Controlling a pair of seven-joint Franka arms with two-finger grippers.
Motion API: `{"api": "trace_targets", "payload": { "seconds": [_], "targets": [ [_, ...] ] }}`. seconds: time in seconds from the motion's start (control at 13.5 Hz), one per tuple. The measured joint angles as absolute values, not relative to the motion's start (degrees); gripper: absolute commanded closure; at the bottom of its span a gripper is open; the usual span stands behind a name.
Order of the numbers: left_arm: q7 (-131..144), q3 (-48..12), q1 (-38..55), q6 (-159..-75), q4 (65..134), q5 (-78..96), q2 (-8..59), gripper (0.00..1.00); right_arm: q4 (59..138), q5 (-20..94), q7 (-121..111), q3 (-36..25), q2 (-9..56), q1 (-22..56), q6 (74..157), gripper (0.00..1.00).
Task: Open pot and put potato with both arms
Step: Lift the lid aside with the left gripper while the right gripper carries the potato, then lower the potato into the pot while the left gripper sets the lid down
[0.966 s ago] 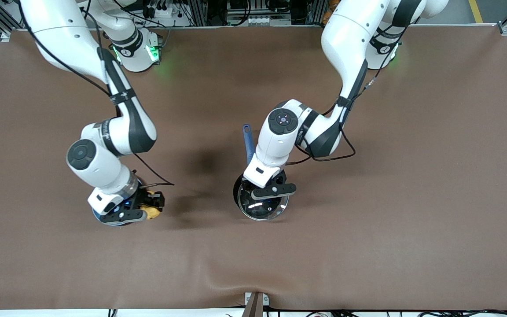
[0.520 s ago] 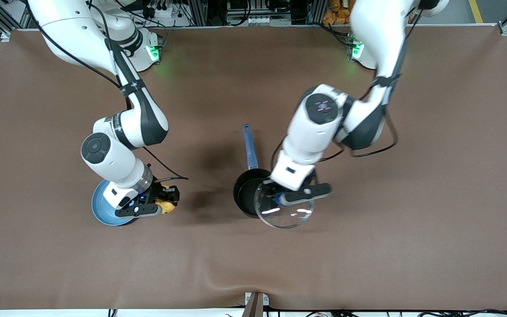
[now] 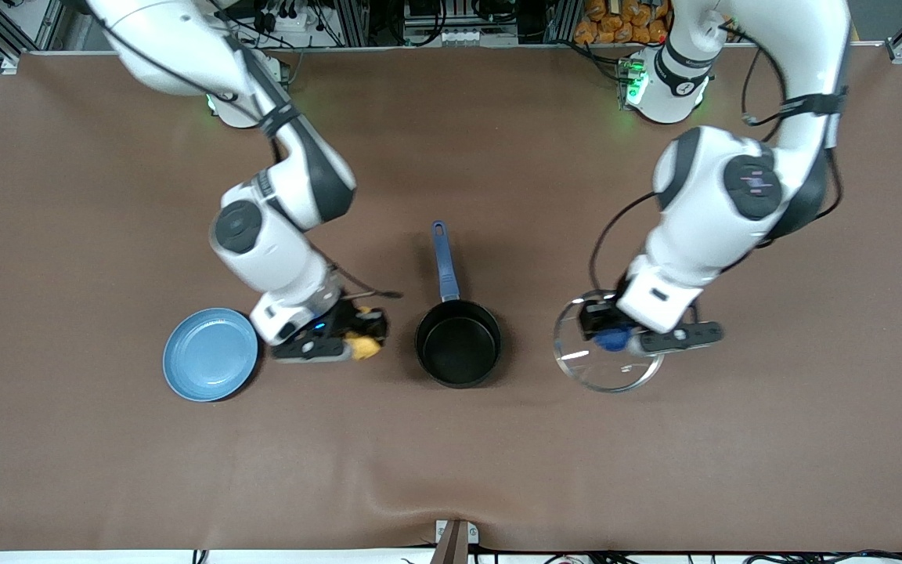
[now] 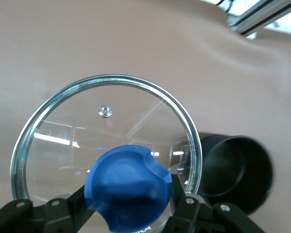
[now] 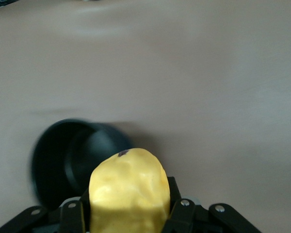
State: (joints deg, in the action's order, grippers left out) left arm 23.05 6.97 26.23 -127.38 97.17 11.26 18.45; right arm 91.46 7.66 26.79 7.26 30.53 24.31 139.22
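The black pot (image 3: 458, 345) with a long blue handle (image 3: 443, 259) stands open and empty mid-table; it also shows in the left wrist view (image 4: 237, 172) and the right wrist view (image 5: 68, 162). My right gripper (image 3: 353, 343) is shut on the yellow potato (image 3: 363, 345) (image 5: 128, 191) and holds it above the table between the blue plate and the pot. My left gripper (image 3: 615, 338) is shut on the blue knob (image 4: 128, 187) of the glass lid (image 3: 606, 354) (image 4: 106, 124), held over the table beside the pot toward the left arm's end.
A flat light-blue plate (image 3: 210, 354) lies on the brown table cover toward the right arm's end. A ridge in the cover (image 3: 451, 493) runs near the front edge.
My left gripper lifted the lid off the pot and carried it toward the left arm's end. My right gripper carried the potato off the plate toward the pot.
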Motion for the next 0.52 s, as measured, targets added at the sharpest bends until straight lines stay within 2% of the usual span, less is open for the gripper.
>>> {"api": "trace_targets", "payload": {
  "seconds": [0.22, 0.52],
  "targets": [
    [15.41, 6.90, 22.13, -127.46, 101.97, 11.81, 17.56, 0.71, 87.13, 7.61, 29.19, 7.15, 33.96, 29.49, 139.22, 1.00],
    [8.75, 6.87, 19.05, -128.41, 104.83, 13.60, 20.05, 0.71, 77.86, 2.75, 29.98, 5.27, 43.04, 33.52, 139.34, 1.00]
  ]
}}
